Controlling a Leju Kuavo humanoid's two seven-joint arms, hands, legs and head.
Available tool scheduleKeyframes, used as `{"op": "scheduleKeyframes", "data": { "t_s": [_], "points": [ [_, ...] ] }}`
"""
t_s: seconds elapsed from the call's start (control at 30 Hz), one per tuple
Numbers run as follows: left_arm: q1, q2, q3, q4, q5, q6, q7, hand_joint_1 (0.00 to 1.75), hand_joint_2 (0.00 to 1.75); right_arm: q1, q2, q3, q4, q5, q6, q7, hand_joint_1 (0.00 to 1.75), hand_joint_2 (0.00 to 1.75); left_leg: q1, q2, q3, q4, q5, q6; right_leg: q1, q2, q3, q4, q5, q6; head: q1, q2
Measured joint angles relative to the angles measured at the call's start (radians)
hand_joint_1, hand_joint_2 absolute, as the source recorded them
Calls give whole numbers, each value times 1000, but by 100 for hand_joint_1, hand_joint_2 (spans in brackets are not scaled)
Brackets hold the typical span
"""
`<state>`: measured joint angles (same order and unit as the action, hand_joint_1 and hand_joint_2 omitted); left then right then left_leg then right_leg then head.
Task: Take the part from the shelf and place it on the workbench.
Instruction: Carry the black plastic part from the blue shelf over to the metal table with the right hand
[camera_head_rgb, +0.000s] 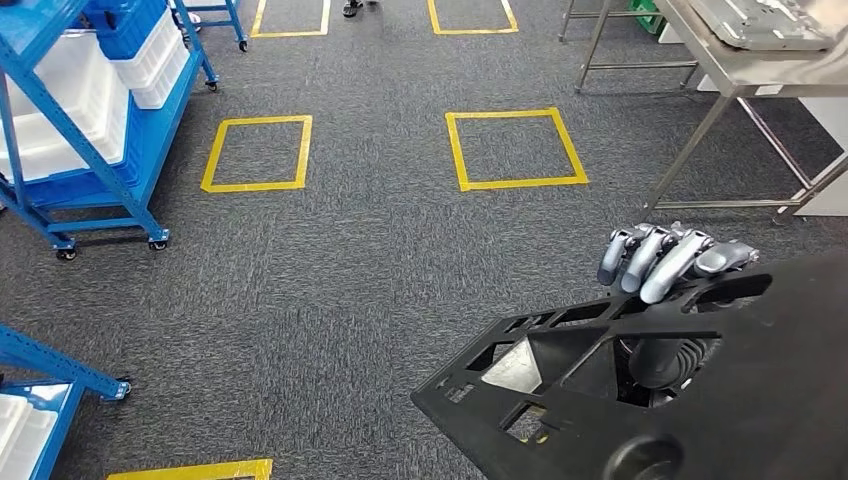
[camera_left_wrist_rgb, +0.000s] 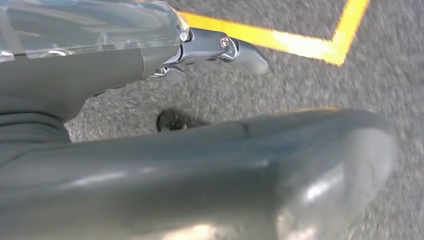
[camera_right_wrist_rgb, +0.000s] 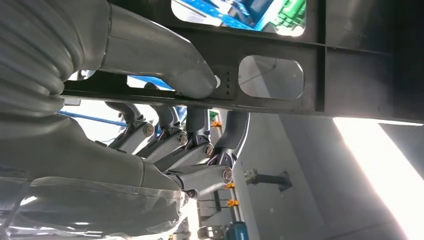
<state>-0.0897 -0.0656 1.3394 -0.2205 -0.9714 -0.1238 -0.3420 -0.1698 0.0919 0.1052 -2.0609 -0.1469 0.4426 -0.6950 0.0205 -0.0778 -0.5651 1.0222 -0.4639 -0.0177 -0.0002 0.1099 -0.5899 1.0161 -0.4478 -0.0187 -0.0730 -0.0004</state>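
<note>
We see right hand (camera_head_rgb: 668, 260) grasping black part (camera_head_rgb: 640, 400) edge; wrist view adds thumb (camera_right_wrist_rgb: 165, 60) clamping opposite face. Left hand (camera_left_wrist_rgb: 220, 47) grip: none, it is empty.

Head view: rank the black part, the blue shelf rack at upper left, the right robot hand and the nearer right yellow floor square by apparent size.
1. black part, though nearness inflates it
2. blue shelf rack
3. yellow floor square
4. right robot hand, gripping the part's edge
</note>
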Motion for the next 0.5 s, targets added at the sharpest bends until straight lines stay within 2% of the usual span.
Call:
{"op": "scheduleKeyframes", "data": {
  "t_s": [0.03, 0.07, 0.1, 0.17, 0.2, 0.23, 0.27, 0.3, 0.33, 0.37, 0.4, 0.43, 0.5],
  "points": [
    [-1, 0, 0, 0, 0, -2, 0, 0, 0, 0, 0, 3, 0, 2, -3, 0, 175, 175, -1, -4, 2, -6, -3, 4, -1, 10, -5, 2, 1, 6, 0, 0],
    [-2, 0, 0, 0, 1, -2, 0, 0, 0, -1, 0, 7, 0, 2, -7, 0, 175, 175, -3, 7, 2, -7, -1, 11, -4, 20, -9, 0, 3, 13, 0, 0],
    [-4, 0, 0, 0, 2, -2, 0, 0, 0, -1, 0, 9, 1, 1, -12, 0, 175, 175, -3, 18, 3, -11, 2, 18, -5, 17, -11, 2, 3, 18, 0, 0],
    [-8, 0, 0, 0, 6, 0, 0, 0, 0, -6, 0, 13, 2, -3, -20, 0, 175, 175, -2, 42, 6, -20, 8, 31, -4, -35, -32, 41, -22, 27, 0, 0],
    [-8, 0, 0, 0, 7, 2, 1, 0, 0, -10, 0, 15, 4, -5, -24, 0, 175, 175, -3, 54, 7, -23, 9, 35, -4, -68, -55, 89, -48, 30, 0, 0],
    [-7, 1, 0, 0, 8, 5, 3, 0, 0, -14, 0, 18, 6, -7, -28, 0, 175, 175, -5, 67, 7, -23, 8, 38, -5, -91, -86, 149, -79, 33, 0, 0],
    [-5, 2, 1, 0, 9, 9, 6, 0, 0, -16, -1, 23, 9, -9, -32, 0, 175, 175, -7, 81, 7, -23, 7, 40, -8, -99, -118, 212, -103, 36, 0, 0],
    [-3, 4, 3, 0, 11, 14, 9, 0, 0, -18, -1, 28, 12, -11, -36, 0, 175, 175, -8, 95, 7, -23, 5, 40, -10, -101, -140, 254, -114, 39, 0, 0],
    [-2, 6, 5, 0, 13, 17, 12, 0, 0, -20, -1, 33, 15, -13, -40, 0, 175, 175, -9, 109, 8, -23, 3, 40, -12, -103, -146, 263, -106, 40, 0, 0],
    [-2, 7, 8, 0, 15, 20, 15, 0, 0, -22, -1, 38, 18, -15, -44, 0, 175, 175, -9, 121, 9, -23, 1, 39, -12, -107, -131, 234, -83, 39, 0, 0],
    [-3, 8, 11, 0, 17, 21, 16, 0, 0, -26, -1, 42, 20, -17, -47, 0, 175, 175, -10, 132, 12, -23, -1, 37, -11, -120, -97, 171, -49, 35, 0, 0],
    [-4, 8, 13, 0, 18, 22, 16, 0, 0, -30, -1, 46, 22, -18, -49, 0, 175, 175, -11, 142, 16, -22, -4, 34, -6, -144, -59, 100, -23, 30, 0, 0],
    [-5, 8, 16, 0, 19, 19, 16, 0, 0, -38, -1, 54, 24, -20, -50, 0, 175, 175, -15, 159, 21, -21, -11, 25, 7, -180, -12, 8, 1, 18, 0, 0]
  ]
}}
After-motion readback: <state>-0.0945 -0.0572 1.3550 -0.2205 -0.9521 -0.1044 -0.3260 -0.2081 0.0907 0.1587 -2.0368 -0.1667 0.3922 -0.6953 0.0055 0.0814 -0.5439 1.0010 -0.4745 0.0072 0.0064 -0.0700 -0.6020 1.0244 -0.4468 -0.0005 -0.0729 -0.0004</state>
